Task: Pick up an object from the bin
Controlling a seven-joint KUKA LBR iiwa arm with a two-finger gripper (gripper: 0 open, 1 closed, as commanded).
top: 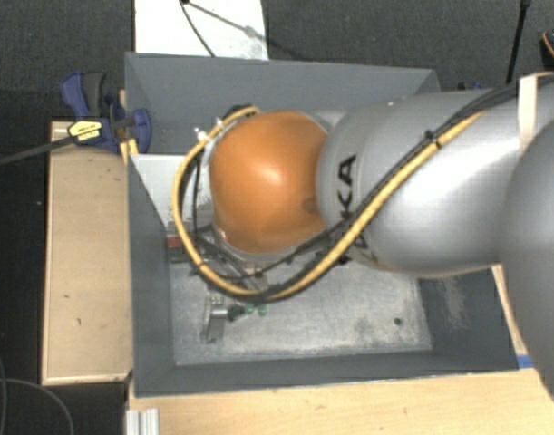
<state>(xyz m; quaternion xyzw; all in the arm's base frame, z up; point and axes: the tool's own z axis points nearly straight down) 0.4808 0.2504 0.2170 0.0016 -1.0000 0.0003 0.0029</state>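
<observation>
One arm: reaches in from the bin's right edge, its orange cover (263, 184) low over the left half of the bin (367, 320).
Gripper: the gripper (217, 321) pokes out below the cover near the bin's front-left corner; whether it is released or clenched I cannot tell.
Thing to pick: probably the small greenish piece (250, 310) just beside the gripper on the bin floor; nothing is seen grasped.
Other item: a small reddish bit (172, 241) lies against the left wall.
Risk: on so small a piece, the gripper could miss it or nudge it away; drifting sideways, it could strike the nearby left wall.
</observation>
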